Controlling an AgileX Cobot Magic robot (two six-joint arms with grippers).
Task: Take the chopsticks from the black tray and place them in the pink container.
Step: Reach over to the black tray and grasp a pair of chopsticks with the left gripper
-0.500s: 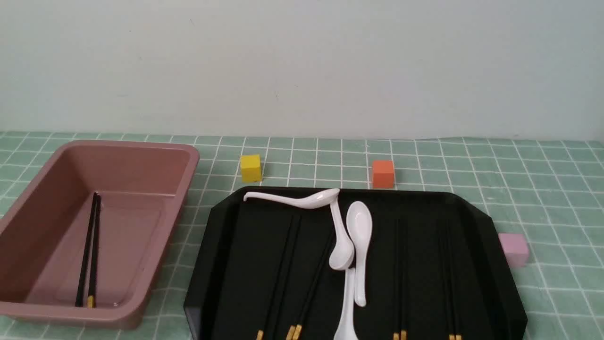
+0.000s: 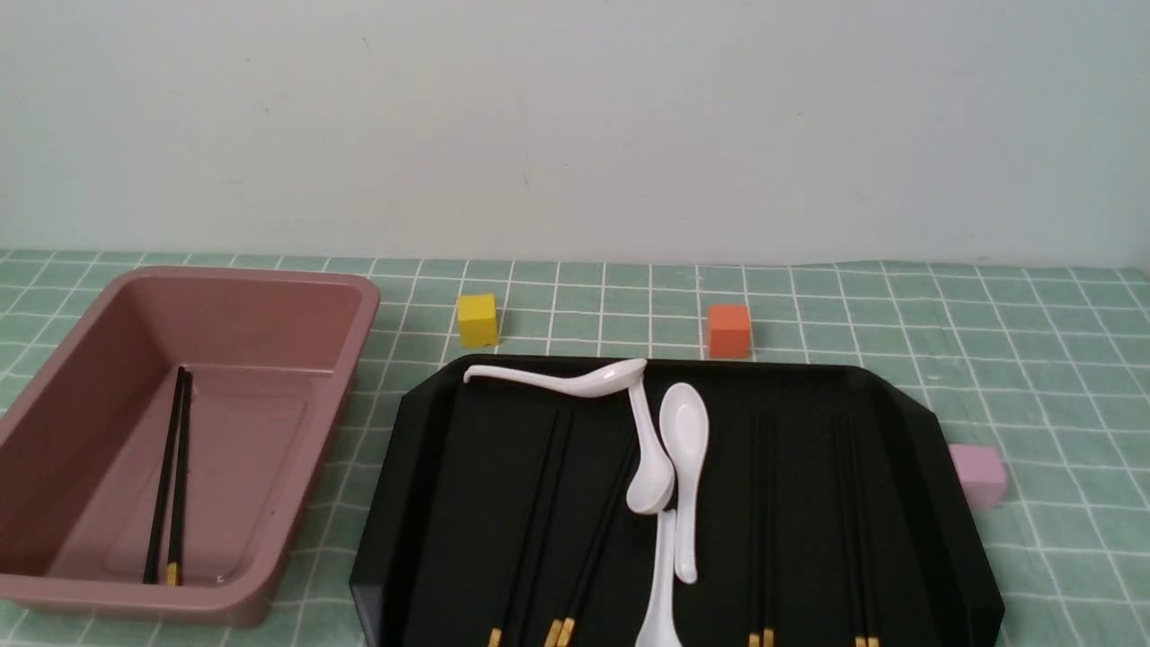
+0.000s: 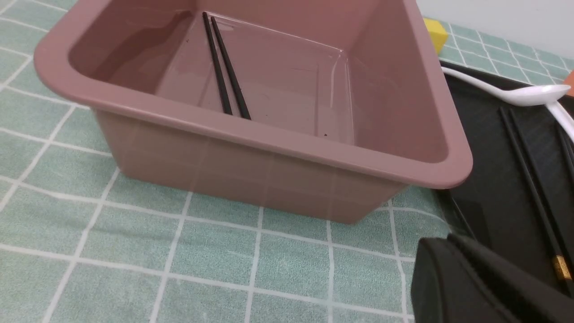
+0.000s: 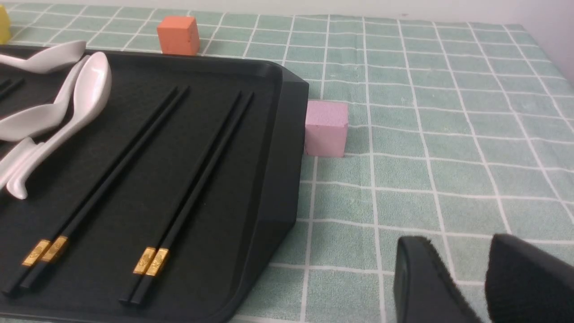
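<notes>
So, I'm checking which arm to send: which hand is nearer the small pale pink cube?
Right. The right hand hovers on the cube's side of the scene; the left hand is by the dusty-pink plastic bin, across the tray.

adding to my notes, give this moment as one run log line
left gripper: shut | black chopsticks: two in pink container

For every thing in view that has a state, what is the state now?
Left gripper: shut, holding nothing.
Right gripper: open, holding nothing.
Pink container: upright, no lid, two chopsticks inside.
Black tray: face up, loaded with chopsticks and spoons.
Spoons: in the tray, two of them crossing.
</notes>
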